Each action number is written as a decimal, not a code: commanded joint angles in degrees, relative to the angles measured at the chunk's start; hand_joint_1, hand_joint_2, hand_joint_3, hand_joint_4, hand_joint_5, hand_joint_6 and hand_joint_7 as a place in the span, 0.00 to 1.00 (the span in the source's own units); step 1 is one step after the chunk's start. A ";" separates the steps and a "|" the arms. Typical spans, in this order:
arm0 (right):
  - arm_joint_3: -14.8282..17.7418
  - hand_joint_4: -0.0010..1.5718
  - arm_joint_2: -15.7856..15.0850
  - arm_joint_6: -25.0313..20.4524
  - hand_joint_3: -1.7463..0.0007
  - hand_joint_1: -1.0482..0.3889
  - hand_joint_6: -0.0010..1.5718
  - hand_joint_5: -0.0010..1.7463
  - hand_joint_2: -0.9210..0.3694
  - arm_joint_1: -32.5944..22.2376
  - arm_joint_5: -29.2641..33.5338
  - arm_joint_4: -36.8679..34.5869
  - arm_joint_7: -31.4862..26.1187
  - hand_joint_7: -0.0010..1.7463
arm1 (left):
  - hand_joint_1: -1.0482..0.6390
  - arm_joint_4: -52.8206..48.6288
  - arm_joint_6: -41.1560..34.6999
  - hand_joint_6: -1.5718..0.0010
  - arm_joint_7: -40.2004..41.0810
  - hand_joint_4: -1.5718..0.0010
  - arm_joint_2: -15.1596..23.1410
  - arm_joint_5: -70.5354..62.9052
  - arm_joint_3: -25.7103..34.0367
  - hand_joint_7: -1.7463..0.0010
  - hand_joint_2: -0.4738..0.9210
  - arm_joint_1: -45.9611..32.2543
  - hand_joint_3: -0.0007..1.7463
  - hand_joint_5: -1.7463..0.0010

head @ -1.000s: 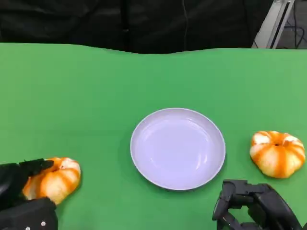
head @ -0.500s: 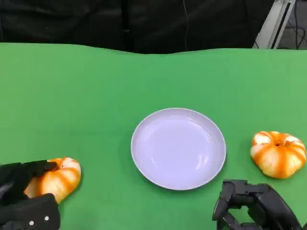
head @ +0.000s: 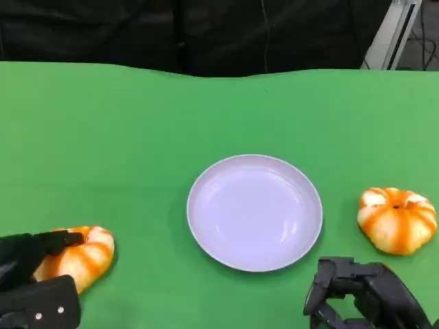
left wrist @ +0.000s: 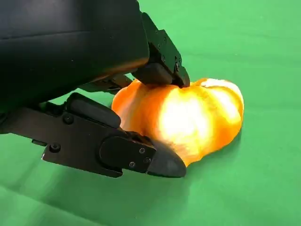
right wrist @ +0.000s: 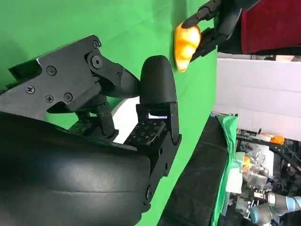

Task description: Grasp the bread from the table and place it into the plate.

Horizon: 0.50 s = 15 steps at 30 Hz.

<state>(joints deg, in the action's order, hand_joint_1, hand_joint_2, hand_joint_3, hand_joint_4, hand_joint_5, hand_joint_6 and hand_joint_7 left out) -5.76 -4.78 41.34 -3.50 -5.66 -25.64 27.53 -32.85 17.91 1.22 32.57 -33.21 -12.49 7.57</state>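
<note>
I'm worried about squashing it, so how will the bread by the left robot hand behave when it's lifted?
The bread looks puffy and lobed, so probably soft and light. The left robot hand has fingers on two sides; a firm squeeze might dent it. Its rounded shape could roll if released.

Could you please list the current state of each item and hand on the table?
Left bread: on the table, between the left hand's open fingers.
Right bread: on the table, untouched, beside the plate.
Plate: upright, nothing in it.
Right hand: fingers curled, holding nothing.
</note>
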 commanded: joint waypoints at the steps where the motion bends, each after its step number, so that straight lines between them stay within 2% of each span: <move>1: 0.24 0.54 -0.52 0.04 0.45 0.67 0.55 0.84 0.23 -0.48 -0.34 0.43 -0.26 0.69 | 0.38 -0.48 -0.68 0.62 -1.52 0.72 1.37 0.44 -0.36 0.99 0.91 -0.72 0.00 1.00; 5: 0.24 0.54 -0.58 0.22 0.45 0.67 0.55 0.84 0.23 -0.49 -0.07 0.48 -0.43 0.69 | 0.43 0.17 -2.78 0.56 -0.38 0.66 0.48 -0.18 -0.35 0.98 0.89 -0.85 0.00 0.99; 7: 0.26 0.54 -0.63 0.61 0.45 0.67 0.55 0.84 0.23 -0.40 0.18 0.33 -0.57 0.69 | 0.48 0.51 -3.46 0.51 -0.11 0.59 0.27 -0.36 -0.46 0.98 0.89 -0.89 0.00 0.97; 9: 0.24 0.54 -0.60 0.49 0.45 0.67 0.54 0.84 0.23 -0.41 -0.02 0.38 -0.47 0.70 | 0.49 1.01 -3.97 0.48 0.17 0.55 0.17 -0.49 -0.57 0.97 0.89 -1.07 0.00 0.96; 11: 0.22 0.54 -0.56 0.24 0.45 0.67 0.54 0.84 0.24 -0.44 -0.34 0.48 -0.28 0.69 | 0.49 1.58 -4.48 0.42 0.50 0.47 0.08 -0.62 -0.67 0.96 0.90 -1.29 0.00 0.92; 15: 0.21 0.54 -0.55 0.19 0.45 0.67 0.55 0.84 0.24 -0.45 -0.41 0.50 -0.24 0.69 | 0.49 1.99 -4.95 0.40 0.65 0.45 0.15 -0.52 -0.90 0.96 0.90 -1.41 0.00 0.91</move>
<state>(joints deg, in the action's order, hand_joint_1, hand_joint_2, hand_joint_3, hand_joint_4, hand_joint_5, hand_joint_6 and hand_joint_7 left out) -5.76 -4.78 41.35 -3.51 -5.46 -25.62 27.28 -30.35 14.46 1.99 32.46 -33.28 -12.92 7.46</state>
